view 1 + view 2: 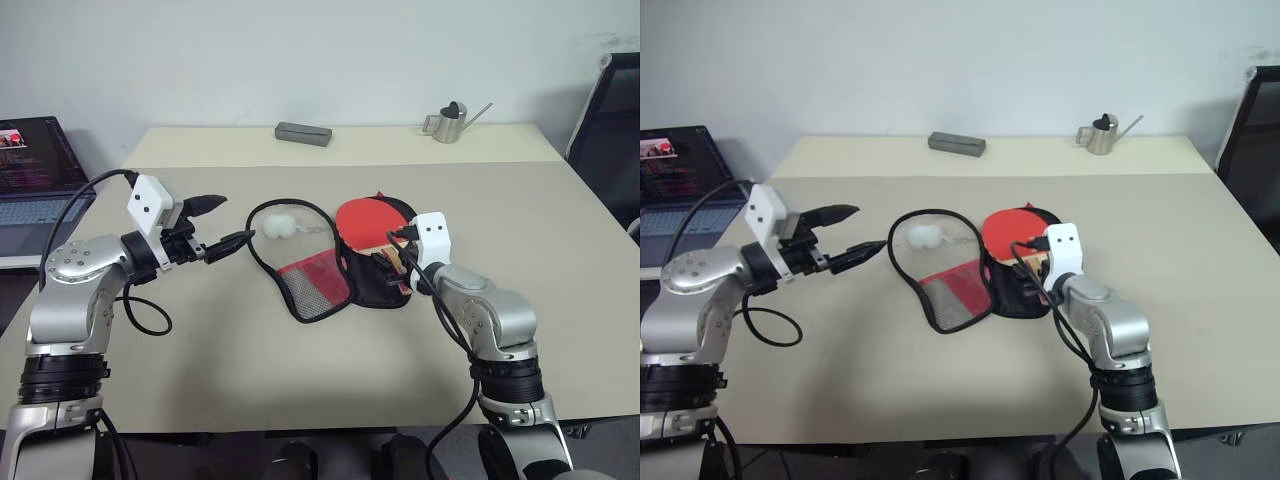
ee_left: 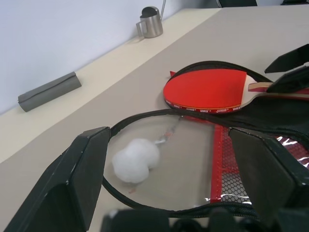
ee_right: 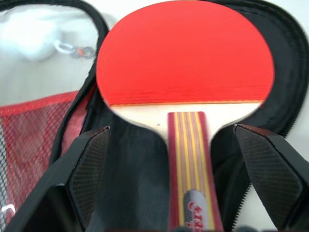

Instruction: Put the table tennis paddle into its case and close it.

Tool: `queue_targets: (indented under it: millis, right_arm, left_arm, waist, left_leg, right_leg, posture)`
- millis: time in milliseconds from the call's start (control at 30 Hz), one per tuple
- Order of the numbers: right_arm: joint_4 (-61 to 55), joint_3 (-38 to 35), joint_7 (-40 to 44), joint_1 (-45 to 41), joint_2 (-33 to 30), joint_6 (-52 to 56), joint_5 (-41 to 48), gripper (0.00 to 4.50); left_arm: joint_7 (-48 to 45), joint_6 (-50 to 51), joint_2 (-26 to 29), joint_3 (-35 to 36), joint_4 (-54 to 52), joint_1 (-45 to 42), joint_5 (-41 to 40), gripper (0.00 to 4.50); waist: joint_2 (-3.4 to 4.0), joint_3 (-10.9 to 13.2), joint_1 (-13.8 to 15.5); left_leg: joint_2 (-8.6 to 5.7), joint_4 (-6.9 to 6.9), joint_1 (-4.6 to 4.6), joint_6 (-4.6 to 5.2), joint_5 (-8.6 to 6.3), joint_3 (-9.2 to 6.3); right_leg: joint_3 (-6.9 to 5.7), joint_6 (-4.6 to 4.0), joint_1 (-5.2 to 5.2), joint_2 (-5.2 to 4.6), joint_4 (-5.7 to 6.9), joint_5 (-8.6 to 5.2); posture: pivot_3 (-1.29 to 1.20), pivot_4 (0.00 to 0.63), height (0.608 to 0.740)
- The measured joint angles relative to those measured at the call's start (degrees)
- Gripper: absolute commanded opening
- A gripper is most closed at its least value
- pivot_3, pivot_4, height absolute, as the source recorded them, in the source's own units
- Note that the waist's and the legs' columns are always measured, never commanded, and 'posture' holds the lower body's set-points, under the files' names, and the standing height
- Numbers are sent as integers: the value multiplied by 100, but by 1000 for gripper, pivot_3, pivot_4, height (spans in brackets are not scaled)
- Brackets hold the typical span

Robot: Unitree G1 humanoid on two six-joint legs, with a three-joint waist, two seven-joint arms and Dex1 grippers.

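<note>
- Beige table (image 1: 300,380) against a plain white wall; grey rectangular box (image 1: 303,133) and small metal watering can (image 1: 447,122) along the frame's upper edge.
- The round red rubber-faced table tennis paddle (image 1: 372,222) lies at frame centre on the black half of the open, paddle-shaped soft zip case (image 1: 375,275); the clear-and-mesh lid lies flat beside it.
- My right gripper (image 3: 181,164) stands wide open astride the striped wooden handle, holding nothing.
- My left gripper (image 1: 222,225) hovers wide open and empty, centre left.
- Paddle: probably stiff and light. Lid: limp; take hold at its black trim.
- Zip pull not discernible; the white fluffy charm (image 2: 136,159) lies under the clear lid.
</note>
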Motion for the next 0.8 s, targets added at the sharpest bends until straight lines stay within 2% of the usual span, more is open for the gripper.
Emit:
queue_targets:
  millis: [300,400,633,667,800]
  right_arm:
    - [540,323,184,94,-146,-672,-362,4488]
    - [700,352,186,94,-137,-841,-475,3872]
    - [823,470,192,94,-103,-1028,-667,1343]
    - [828,468,198,93,-117,-1045,-701,1134]
    - [828,457,199,92,-94,-1049,-742,1141]
  left_arm:
    - [2,-8,-1,-1,0,0,0,4281]
    - [2,-8,-1,-2,0,0,0,4281]
    - [6,-7,-8,-6,0,0,0,4281]
    - [7,-7,-12,-7,-2,0,0,4281]
    - [9,-7,-13,-7,-2,1,0,4281]
  waist:
    - [0,0,-5]
    - [0,0,-9]
    - [0,0,-50]
    - [0,0,-53]
    - [0,0,-55]
  left_leg:
    - [0,0,0,0,0,0]
    - [0,0,1,0,0,0]
    - [1,1,3,0,0,1]
    - [1,0,3,0,0,1]
    - [1,0,3,0,0,0]
  right_leg:
    - [0,0,0,0,0,0]
    - [1,0,0,0,1,0]
    - [2,0,1,1,3,0]
    - [2,0,1,1,3,0]
    - [2,0,1,1,3,0]
  posture:
    - [0,150,740]
    - [0,150,740]
    - [0,150,740]
    - [0,150,740]
    - [0,150,740]
